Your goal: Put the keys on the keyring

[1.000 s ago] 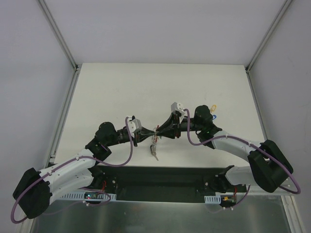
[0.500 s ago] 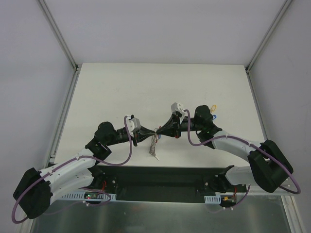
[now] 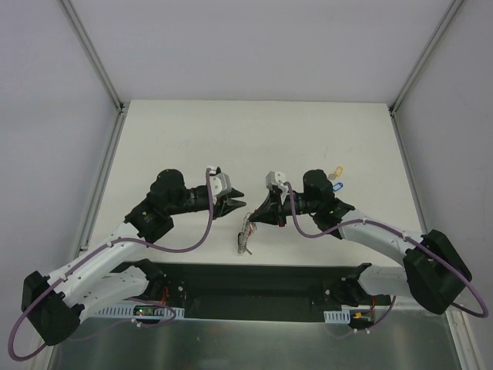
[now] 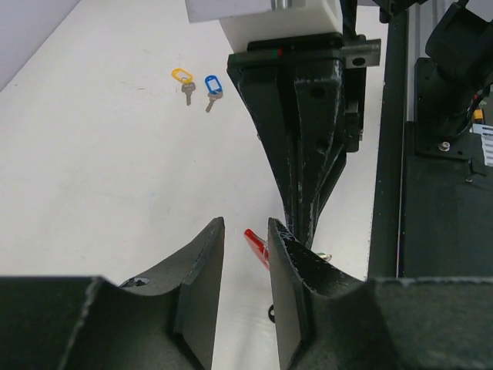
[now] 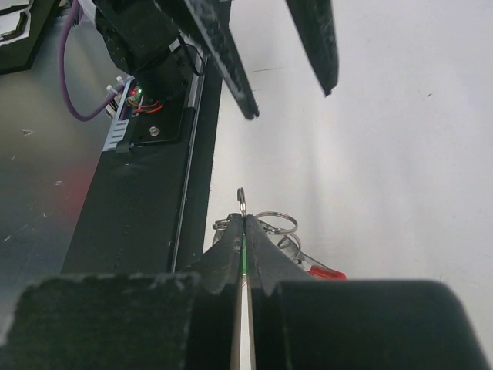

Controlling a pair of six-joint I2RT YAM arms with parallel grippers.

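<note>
Keyring (image 3: 245, 235) hangs in the air from the right gripper, just beyond the black base rail (image 3: 254, 281), its red loop (image 4: 256, 245) showing beneath the tools. Right gripper (image 3: 255, 220) is directly over its top end, pinched tight on what looks like the green key (image 5: 243, 254). Left gripper (image 3: 237, 200), jaws parted a little, hovers just beside, tips facing. Yellow key (image 3: 337, 171) and blue key (image 3: 340, 185) lie farther off by the right arm (image 3: 370, 231); white tabletop runs on to the far edge.
</note>
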